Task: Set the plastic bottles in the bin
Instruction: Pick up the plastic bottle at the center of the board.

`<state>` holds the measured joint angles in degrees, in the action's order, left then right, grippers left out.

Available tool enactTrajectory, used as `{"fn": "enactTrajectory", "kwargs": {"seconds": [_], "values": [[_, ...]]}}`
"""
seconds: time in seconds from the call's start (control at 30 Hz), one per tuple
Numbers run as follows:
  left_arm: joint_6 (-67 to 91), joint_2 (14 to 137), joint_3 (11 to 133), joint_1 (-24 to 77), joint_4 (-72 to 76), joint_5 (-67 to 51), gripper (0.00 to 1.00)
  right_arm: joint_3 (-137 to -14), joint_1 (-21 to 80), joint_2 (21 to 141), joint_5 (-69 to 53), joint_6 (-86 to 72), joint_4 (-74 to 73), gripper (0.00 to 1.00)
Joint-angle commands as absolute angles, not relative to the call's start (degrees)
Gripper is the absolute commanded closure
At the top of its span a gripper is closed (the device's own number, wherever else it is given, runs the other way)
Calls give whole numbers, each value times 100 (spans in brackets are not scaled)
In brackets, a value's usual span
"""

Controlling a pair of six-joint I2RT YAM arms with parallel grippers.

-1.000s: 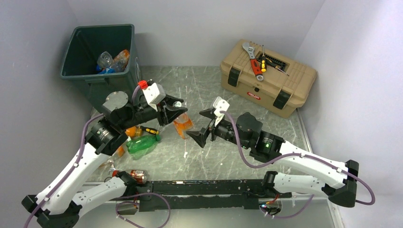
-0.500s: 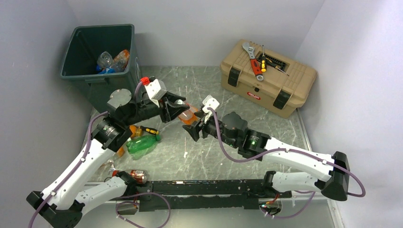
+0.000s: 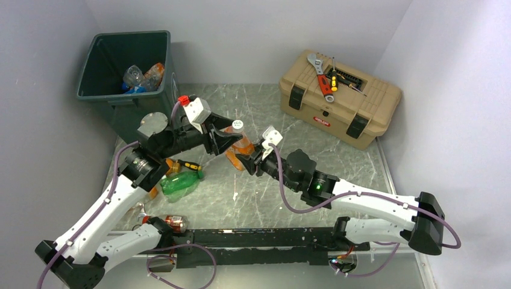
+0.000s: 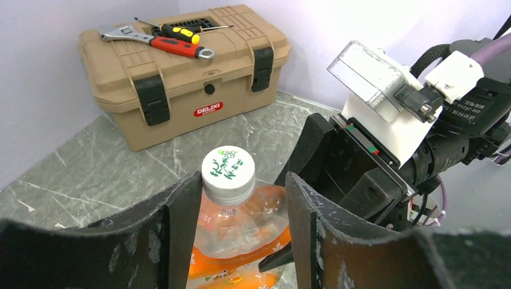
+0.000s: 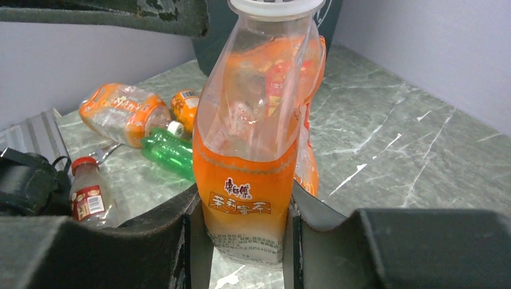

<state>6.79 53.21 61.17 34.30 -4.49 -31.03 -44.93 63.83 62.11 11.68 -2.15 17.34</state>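
The counter (image 3: pixel 337 156) carries the bin (image 3: pixel 96 60) at its far left corner, nearer the left arm, with a few bottles (image 3: pixel 144 77) lying inside. The right end effector (image 5: pixel 246 211) is clamped on the lower body of an upright orange bottle (image 5: pixel 250 180) mid-counter. The left end effector (image 4: pixel 243 183) straddles its neck from the bin side, about half open; whether it presses I cannot tell. The bottle's long axis is vertical, and its white cap (image 4: pixel 228 174) sits between the left fingers, so the carry binward looks like the left arm's.
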Motion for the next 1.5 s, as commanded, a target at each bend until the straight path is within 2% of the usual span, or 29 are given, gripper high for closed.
{"fn": "enactTrajectory", "kwargs": {"seconds": [0.0, 0.23, 0.47, 0.63, 0.7, 0.8, 0.93, 1.07, 1.1, 1.13, 1.23, 1.27, 1.3, 1.47], "values": [[802, 5297, 6190, 3472, -224, -3414, 44, -4360, 6311, 6080, 1691, -271, 2733, 76], [814, 5491, 6227, 3488, -264, -3429, 36, -4371, 6311, 6193, 1480, -145, 2914, 78], [904, 5655, 6099, 3498, -54, -3226, 32, -4300, 6350, 6237, 1214, -118, 3061, 79], [940, 5746, 6047, 3498, -44, -3044, 24, -4302, 6453, 6291, 1043, -52, 3131, 80], [931, 5696, 5975, 3498, 121, -2916, 25, -4345, 6483, 6316, 959, -51, 3057, 81], [866, 5644, 5939, 3498, 160, -2825, 39, -4377, 6527, 6316, 803, 138, 2970, 81], [853, 5656, 5957, 3497, 166, -2894, 71, -4407, 6564, 6304, 790, 160, 2857, 81], [834, 5669, 5954, 3498, 182, -2986, 97, -4448, 6574, 6289, 809, 124, 2702, 81], [830, 5669, 5966, 3498, 180, -3000, 100, -4490, 6574, 6299, 815, 92, 2611, 79], [822, 5657, 5968, 3498, 176, -2997, 100, -4555, 6574, 6315, 824, 48, 2503, 71], [765, 5559, 5919, 3513, 171, -2874, 100, -4818, 6574, 6345, 787, -199, 1945, 26], [738, 5510, 5902, 3527, 149, -2751, 100, -4915, 6574, 6313, 798, -289, 1698, 5], [697, 5458, 5892, 3532, 109, -2591, 100, -5011, 6574, 6266, 801, -362, 1438, 1], [287, 5205, 6117, 3531, -252, -1421, 100, -4903, 6574, 5461, 1137, -842, 381, 0]]}}
